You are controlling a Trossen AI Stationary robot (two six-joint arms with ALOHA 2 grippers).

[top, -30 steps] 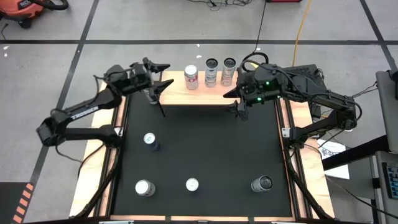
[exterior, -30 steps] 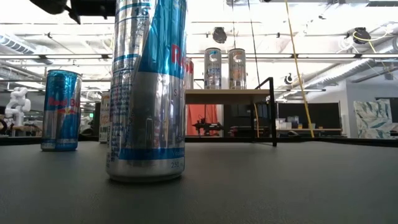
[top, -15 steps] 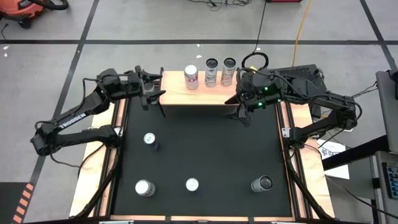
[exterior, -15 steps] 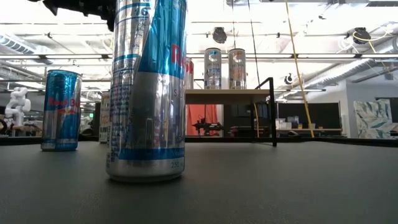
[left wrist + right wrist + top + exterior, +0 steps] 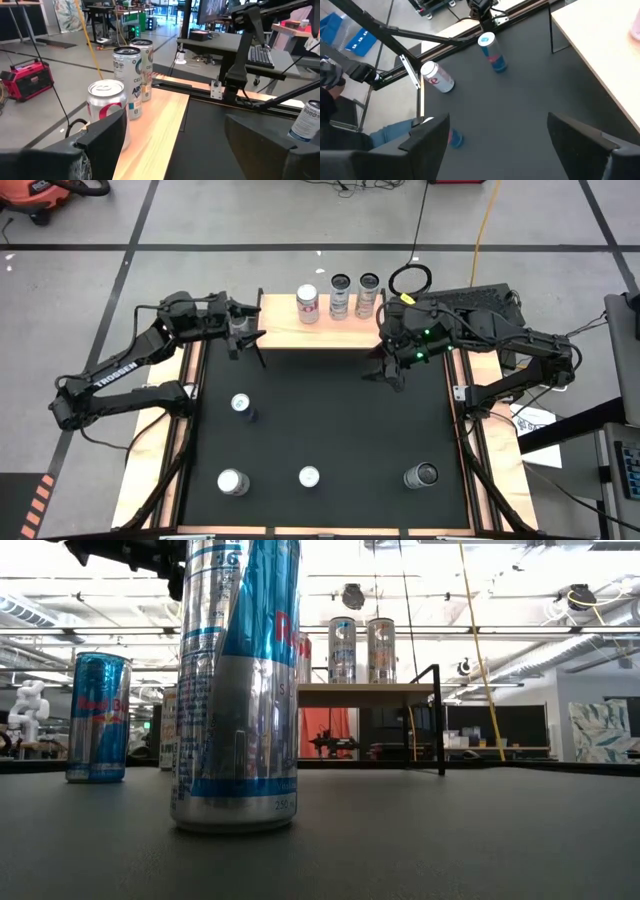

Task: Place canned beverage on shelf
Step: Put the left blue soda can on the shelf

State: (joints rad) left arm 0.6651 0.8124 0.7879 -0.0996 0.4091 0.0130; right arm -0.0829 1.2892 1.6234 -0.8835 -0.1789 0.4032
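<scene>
Standing on the shelf [image 5: 330, 330] at the far edge of the bench [image 5: 320, 420] were three cans: a red-and-white can [image 5: 308, 304] and two silver cans [image 5: 353, 294] just beside it. Four more cans stood on the black bench top, among them a blue can [image 5: 241, 405] and a grey can [image 5: 421, 476]. Both claws were spread wide and empty: the left claw [image 5: 243, 340] hovered at the shelf's left end, the right claw [image 5: 385, 370] near its right end.
</scene>
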